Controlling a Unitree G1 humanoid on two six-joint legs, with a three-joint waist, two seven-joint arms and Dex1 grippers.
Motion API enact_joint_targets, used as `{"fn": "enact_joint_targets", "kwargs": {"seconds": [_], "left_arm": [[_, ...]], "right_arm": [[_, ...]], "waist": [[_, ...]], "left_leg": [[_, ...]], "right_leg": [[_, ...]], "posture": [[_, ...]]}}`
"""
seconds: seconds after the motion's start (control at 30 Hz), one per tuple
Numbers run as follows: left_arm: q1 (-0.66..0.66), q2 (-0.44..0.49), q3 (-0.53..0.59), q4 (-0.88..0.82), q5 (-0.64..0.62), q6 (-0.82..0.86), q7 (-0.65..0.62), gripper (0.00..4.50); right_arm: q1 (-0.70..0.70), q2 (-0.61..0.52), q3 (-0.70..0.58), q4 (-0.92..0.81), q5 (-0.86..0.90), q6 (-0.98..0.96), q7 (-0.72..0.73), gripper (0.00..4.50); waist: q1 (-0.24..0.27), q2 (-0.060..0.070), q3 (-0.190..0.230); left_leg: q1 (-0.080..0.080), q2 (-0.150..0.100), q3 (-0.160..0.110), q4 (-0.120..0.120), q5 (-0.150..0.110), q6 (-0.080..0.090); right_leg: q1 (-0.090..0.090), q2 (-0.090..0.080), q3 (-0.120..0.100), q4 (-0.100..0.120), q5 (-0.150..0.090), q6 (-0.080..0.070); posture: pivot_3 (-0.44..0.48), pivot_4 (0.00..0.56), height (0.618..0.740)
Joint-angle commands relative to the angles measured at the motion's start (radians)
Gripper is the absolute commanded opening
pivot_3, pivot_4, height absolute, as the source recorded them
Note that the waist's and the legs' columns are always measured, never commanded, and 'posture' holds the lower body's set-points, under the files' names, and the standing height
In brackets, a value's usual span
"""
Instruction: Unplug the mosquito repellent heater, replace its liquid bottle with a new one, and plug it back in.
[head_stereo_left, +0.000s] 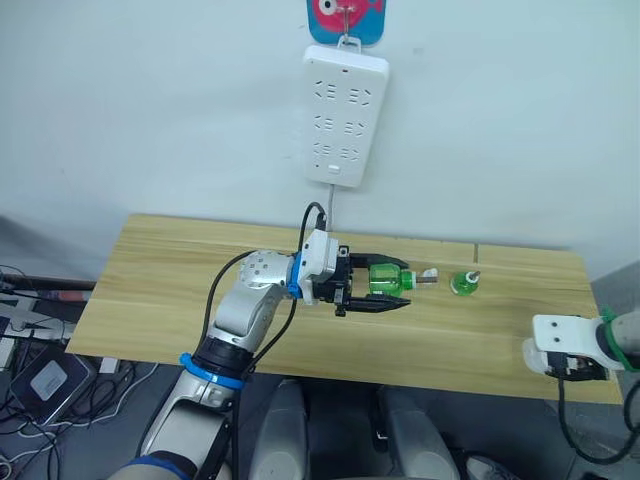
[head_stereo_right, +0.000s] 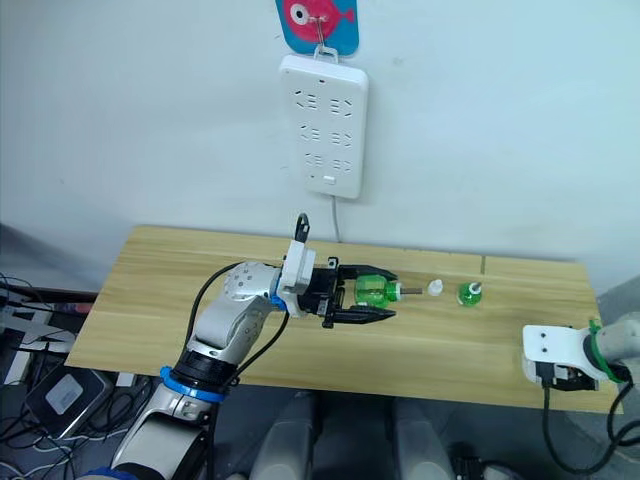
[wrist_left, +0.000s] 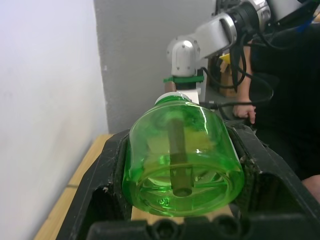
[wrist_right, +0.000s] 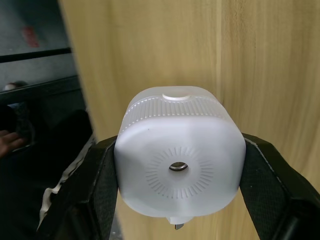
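The right wrist view shows the right gripper clamping the rounded white plastic heater, the left gripper a translucent green bottle.

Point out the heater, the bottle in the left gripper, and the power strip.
heater (wrist_right: 180, 165): right wrist view, its vented round face.
bottle (wrist_left: 182, 155): left wrist view, its green base.
power strip (head_stereo_left: 345, 115): left eye view, middle of its socket face.
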Motion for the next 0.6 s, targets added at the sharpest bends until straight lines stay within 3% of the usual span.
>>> {"fn": "enact_joint_targets", "kwargs": {"seconds": [0.03, 0.4, 0.53, 0.6], "left_arm": [[0.014, 0.004, 0.001, -0.049, -0.005, 0.001, 0.009, 2.28], [0.009, 0.003, -0.007, -0.052, -0.005, 0.008, 0.021, 2.28], [0.009, 0.005, -0.006, -0.050, -0.004, 0.007, 0.020, 2.28], [0.011, 0.008, -0.006, -0.048, -0.002, 0.004, 0.017, 2.28]], "right_arm": [[-0.063, 0.051, 0.028, 0.052, -0.020, -0.002, 0.007, 2.94], [-0.163, 0.141, 0.110, 0.211, -0.116, -0.105, -0.017, 2.94], [-0.140, 0.120, 0.067, 0.143, -0.079, -0.095, 0.012, 4.30], [-0.112, 0.088, 0.021, 0.068, -0.043, -0.073, 0.036, 4.45]], "waist": [[0.001, 0.000, 0.000], [0.005, 0.000, 0.000], [0.005, 0.000, 0.000], [0.005, 0.000, 0.000]], "left_leg": [[0.000, 0.000, 0.000, 0.000, 0.000, 0.000], [0.000, 0.000, -0.001, 0.001, 0.000, 0.000], [0.001, 0.000, -0.001, 0.001, 0.000, 0.000], [0.000, -0.001, -0.001, 0.001, 0.000, 0.000]], "right_leg": [[0.000, 0.000, 0.000, 0.000, 0.000, 0.000], [0.001, -0.001, -0.001, 0.000, 0.000, 0.000], [0.002, -0.001, -0.001, 0.001, 0.000, 0.000], [0.001, -0.001, -0.001, 0.001, 0.002, -0.003]], "posture": [[0.199, 0.321, 0.740], [0.210, 0.332, 0.740], [0.207, 0.333, 0.740], [0.203, 0.333, 0.740]]}}
